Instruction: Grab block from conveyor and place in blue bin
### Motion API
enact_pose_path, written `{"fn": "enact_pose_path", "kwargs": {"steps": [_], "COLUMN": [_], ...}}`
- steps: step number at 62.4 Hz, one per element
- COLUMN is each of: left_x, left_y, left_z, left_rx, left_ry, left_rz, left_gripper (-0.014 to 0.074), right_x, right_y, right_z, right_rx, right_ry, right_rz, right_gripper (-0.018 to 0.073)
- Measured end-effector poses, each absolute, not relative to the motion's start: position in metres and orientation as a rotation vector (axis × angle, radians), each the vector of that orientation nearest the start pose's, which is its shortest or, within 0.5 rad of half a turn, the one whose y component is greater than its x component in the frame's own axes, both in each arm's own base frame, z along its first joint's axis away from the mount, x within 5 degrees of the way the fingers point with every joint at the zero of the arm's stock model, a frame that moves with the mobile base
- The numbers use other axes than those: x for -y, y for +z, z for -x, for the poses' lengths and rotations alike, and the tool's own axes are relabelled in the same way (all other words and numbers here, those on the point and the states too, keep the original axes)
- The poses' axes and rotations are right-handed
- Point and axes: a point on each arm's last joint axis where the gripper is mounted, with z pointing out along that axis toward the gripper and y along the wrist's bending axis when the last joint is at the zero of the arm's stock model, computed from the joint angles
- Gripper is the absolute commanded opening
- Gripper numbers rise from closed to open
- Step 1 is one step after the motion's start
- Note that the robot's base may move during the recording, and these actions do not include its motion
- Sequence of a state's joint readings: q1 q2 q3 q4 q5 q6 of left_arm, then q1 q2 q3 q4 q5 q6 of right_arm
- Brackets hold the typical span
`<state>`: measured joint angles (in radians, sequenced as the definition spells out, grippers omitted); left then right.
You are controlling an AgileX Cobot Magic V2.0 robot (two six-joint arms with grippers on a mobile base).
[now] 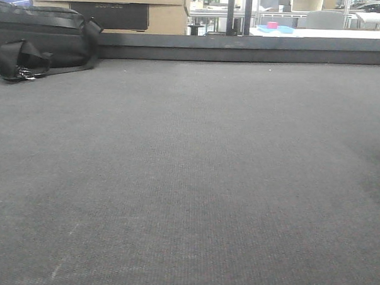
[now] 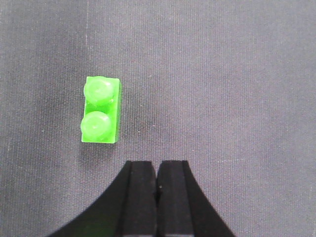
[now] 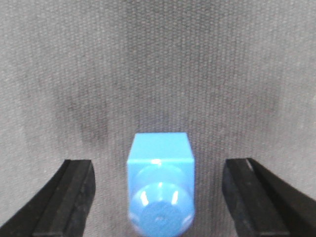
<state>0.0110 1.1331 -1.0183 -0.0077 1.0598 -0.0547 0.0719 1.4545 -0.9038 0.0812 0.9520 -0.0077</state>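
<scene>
Only the wrist views show blocks. The right gripper (image 3: 159,170) stands wide open, its 2 black fingers either side of a glossy blue block (image 3: 160,197) and clear of it. The left gripper (image 2: 157,170) is closed on nothing; a translucent green block (image 2: 101,111) with 2 round studs lies just beyond, leftward. The front view shows the conveyor (image 1: 188,180), finely woven grey, its low dark rim (image 1: 244,50), and far left a black bag (image 1: 40,38) before cardboard boxes (image 1: 164,15).

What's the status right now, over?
Left gripper shut, empty; green block on conveyor just ahead, untouched. Right gripper open, straddling blue block, not gripping. Nothing seen blocking.
</scene>
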Motion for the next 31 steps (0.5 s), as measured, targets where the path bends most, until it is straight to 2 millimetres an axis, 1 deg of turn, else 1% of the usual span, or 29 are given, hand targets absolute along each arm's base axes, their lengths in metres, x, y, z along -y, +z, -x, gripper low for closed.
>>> {"fn": "enact_pose_path", "kwargs": {"steps": [12,26,31], "left_x": [-0.0017,-0.0017,-0.0017], "left_y": [0.3296,0.3296,0.3296], "left_z": [-0.2088,-0.2088,-0.2088], "left_rx": [-2.657,-2.657,-2.657], "left_ry": [-0.025,-0.025,-0.025], "left_rz": [0.090,0.090,0.090], "left_gripper": [-0.0111,-0.0111,-0.0111], "right_x": [-0.0232,-0.0232,-0.0232], "right_y": [0.2172,0.2165,0.2165], "right_z": [-0.2491,-0.2490,-0.2490], "right_rx": [-2.986,-2.983,-2.982], "right_ry": [0.096,0.094,0.094], "right_rz": [0.091,0.108,0.111], "right_gripper": [0.0422,0.0421,0.0382]}}
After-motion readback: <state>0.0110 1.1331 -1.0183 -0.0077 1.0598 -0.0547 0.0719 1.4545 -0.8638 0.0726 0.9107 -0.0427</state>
